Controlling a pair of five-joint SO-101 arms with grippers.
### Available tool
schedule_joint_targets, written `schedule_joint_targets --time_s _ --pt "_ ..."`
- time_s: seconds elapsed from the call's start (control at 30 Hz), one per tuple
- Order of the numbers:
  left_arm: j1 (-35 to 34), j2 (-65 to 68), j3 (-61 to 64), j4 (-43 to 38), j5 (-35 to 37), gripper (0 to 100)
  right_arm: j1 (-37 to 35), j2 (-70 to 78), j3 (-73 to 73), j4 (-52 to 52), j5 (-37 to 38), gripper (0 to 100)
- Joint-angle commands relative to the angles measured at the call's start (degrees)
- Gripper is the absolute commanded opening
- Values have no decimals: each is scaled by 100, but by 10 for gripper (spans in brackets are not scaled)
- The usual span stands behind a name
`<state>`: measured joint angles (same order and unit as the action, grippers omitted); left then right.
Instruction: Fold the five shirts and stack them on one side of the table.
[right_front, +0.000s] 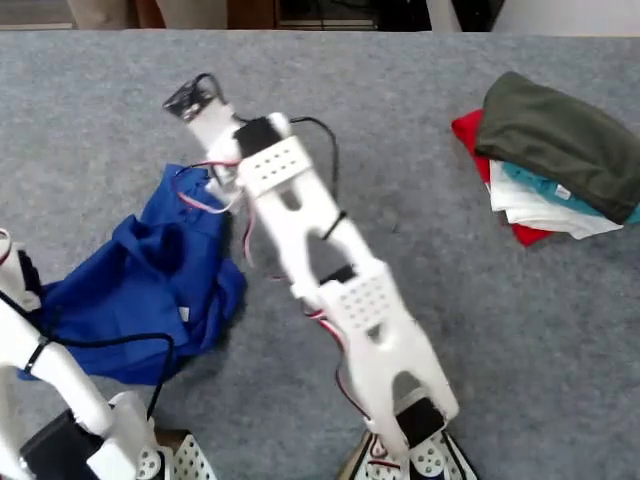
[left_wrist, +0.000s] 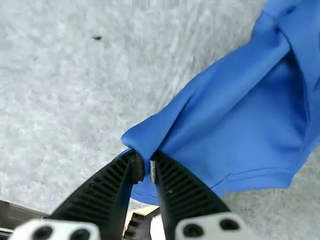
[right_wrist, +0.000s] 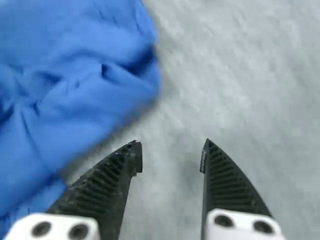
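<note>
A crumpled blue shirt (right_front: 150, 285) lies at the table's left. My left gripper (left_wrist: 145, 168) is shut on a folded edge of the blue shirt (left_wrist: 235, 120), at the shirt's left end in the high view. My right gripper (right_wrist: 171, 156) is open over bare grey cloth, its fingers (right_wrist: 115, 172) just beside the blue shirt (right_wrist: 60, 90). In the high view the right arm (right_front: 330, 270) stretches from the front edge to the shirt's far corner. Several folded shirts (right_front: 550, 165) sit stacked at the far right, a dark olive one on top, red at the bottom.
The table (right_front: 440, 300) is covered in grey felt-like cloth. The left arm's base (right_front: 90, 440) stands at the front left, the right arm's base (right_front: 410, 450) at the front middle. Cables hang along both arms.
</note>
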<state>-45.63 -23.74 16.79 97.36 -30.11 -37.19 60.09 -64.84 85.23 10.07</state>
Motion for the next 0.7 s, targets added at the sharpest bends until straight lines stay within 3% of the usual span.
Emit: schedule_joint_targets --time_s 0.0,0.27,0.4,0.67 --pt "-70 -215 334 26 -44 19 -347 971 -1763 53 -53 207" --pt "-105 -215 642 18 -35 19 -716 2123 -2800 62 -18 193" --pt "-97 -180 633 9 -26 19 -673 2062 -2853 290 -18 2" --pt "-70 -163 677 -176 -18 19 -338 1516 -2853 1380 -18 4"
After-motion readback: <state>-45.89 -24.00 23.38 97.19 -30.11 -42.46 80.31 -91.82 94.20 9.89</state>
